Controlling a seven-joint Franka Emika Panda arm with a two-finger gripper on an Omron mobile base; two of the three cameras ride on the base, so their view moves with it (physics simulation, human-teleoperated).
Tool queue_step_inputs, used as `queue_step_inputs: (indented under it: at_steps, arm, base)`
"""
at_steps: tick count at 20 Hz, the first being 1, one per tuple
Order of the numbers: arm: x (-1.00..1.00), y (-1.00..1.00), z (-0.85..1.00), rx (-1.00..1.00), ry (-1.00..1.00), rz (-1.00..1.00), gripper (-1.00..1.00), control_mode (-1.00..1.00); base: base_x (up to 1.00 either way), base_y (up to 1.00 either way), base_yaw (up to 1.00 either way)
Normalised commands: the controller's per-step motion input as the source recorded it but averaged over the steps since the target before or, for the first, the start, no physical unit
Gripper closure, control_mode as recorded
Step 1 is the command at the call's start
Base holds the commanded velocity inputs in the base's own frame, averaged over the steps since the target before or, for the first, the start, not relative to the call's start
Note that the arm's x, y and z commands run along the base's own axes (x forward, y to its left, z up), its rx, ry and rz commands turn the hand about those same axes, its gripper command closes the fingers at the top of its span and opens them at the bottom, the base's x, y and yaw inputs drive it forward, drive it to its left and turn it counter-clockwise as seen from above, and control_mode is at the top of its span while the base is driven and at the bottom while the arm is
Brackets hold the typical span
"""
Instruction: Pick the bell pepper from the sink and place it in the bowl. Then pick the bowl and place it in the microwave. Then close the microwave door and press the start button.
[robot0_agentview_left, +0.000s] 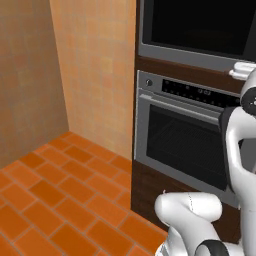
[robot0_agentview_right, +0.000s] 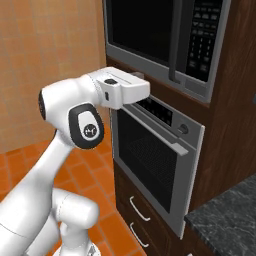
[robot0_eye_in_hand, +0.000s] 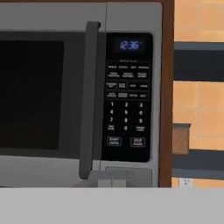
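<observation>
Hand (robot0_eye_in_hand: 112, 183) fully closed, gripping nothing, level with microwave (robot0_eye_in_hand: 83, 92) lower edge. We see microwave door (robot0_eye_in_hand: 41, 94) closed, handle (robot0_eye_in_hand: 89, 100) vertical beside keypad (robot0_eye_in_hand: 127, 98). Wall oven (robot0_agentview_right: 155, 155) sits directly below microwave; orange tile floor (robot0_agentview_left: 55, 200) at left.

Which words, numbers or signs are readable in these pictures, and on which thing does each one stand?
"12:36": blue digits on the clock display of the microwave.
"1 2 3", "4 5 6", "7 8 9": keypad digits, faint.
Function button labels, except "START" and "STOP" on the two bottom buttons: too blurred to read.
Wall oven control strip markings: too small to read.
</observation>
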Motion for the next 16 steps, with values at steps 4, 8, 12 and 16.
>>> queue_step_inputs:
  at_steps: [4,8,12,16]
  arm:
    - [0.25,-0.28,0.00,0.06,0.02,0.00,1.00,-1.00]
    - [0.23,-0.32,0.00,0.05,0.02,0.00,1.00,-1.00]
    - [0.21,-0.33,0.00,0.10,0.00,0.00,1.00,-1.00]
    - [0.21,-0.27,0.09,0.09,0.00,0.00,1.00,-1.00]
  base:
    - [0.00,0.00,0.00]
    - [0.00,0.00,0.00]
    - [0.00,0.00,0.00]
    - [0.00,0.00,0.00]
